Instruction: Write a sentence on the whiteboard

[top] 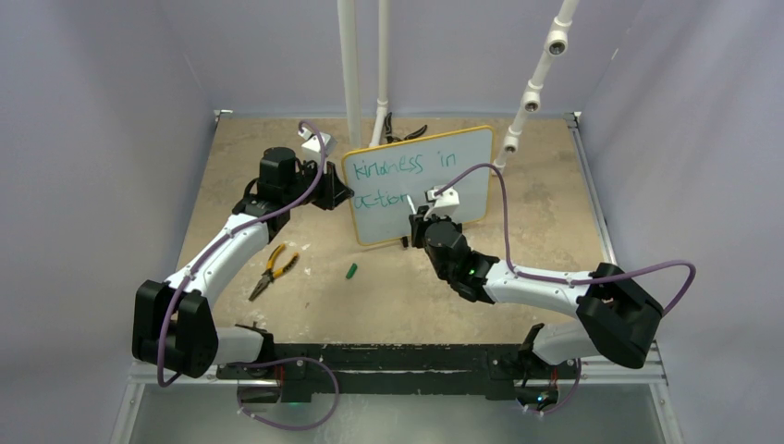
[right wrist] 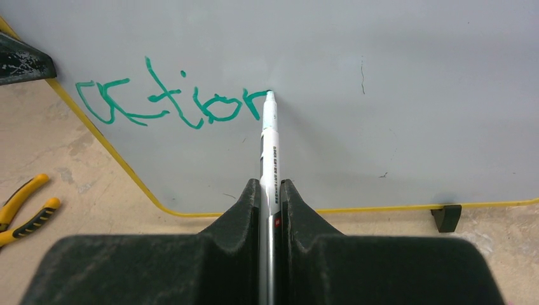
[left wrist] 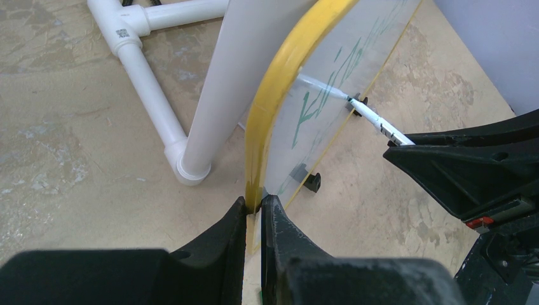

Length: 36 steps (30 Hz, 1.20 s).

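The right claw (right wrist: 271, 185) is clamped on a marker (right wrist: 269, 143), with both fingers pressed against the barrel. In the right wrist view the long axis of the marker goes from 6 to 12 o'clock. Its teal tip points to 12 and touches the white face of the board (right wrist: 394, 76). The tip rests at the end of the lower line of the sentence (right wrist: 168, 105), where a short stroke comes after "actio".

In the top view the sentence has two lines, "kindness in" above and the unfinished word below. Both lines go from 9 toward 3 o'clock, along the long axis of the board. This axis rises a little toward 2 o'clock. The board stands on its long lower edge in the middle of the table (top: 277, 166), and its written face looks toward 6 o'clock, to the arms.

The left claw (left wrist: 254, 204) is closed on the yellow frame of the board, at the 9 o'clock edge. Its two fingers pinch the rim from both sides.

At 12 o'clock, just behind the board, white pipes (left wrist: 152, 95) rise from the table. At 7 o'clock from the board lie yellow pliers (top: 273, 270). Near them, toward 3 o'clock, a small green cap (top: 351, 271) lies apart from the board.
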{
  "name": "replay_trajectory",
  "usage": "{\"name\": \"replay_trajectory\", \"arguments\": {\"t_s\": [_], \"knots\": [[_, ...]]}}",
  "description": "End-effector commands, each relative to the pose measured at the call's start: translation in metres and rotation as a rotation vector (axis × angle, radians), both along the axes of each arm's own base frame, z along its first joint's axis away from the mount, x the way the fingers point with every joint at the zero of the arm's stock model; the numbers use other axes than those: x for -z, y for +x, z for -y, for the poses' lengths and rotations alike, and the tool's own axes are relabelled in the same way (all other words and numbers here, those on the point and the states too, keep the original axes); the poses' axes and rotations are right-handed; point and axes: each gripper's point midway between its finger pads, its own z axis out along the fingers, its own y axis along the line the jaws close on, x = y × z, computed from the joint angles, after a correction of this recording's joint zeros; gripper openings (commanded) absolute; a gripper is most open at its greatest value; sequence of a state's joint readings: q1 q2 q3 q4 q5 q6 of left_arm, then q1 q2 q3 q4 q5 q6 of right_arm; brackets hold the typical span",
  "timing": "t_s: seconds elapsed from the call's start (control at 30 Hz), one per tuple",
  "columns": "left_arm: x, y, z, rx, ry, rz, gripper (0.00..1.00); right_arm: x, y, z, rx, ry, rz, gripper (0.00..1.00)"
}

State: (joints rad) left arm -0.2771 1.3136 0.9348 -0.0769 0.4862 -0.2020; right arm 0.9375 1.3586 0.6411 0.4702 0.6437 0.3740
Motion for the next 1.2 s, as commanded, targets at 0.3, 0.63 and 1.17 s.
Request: {"name": "replay_trajectory", "arguments": {"t_s": [0.3, 0.63, 1.17], "knots": [[-0.011, 0.009, -0.006, -0.051, -0.003, 0.039, 0.0, 0.015, 0.0, 0.017, 0.064, 0.007, -0.037, 0.0], [-0.008, 0.01, -0.007, -0.057, 0.003, 0.036, 0.0, -0.009, -0.003, 0.012, 0.013, 0.035, 0.015, 0.0], [-0.005, 0.009, -0.009, -0.063, 0.008, 0.03, 0.0, -0.03, -0.011, 0.036, -0.112, 0.079, 0.067, 0.0]]}}
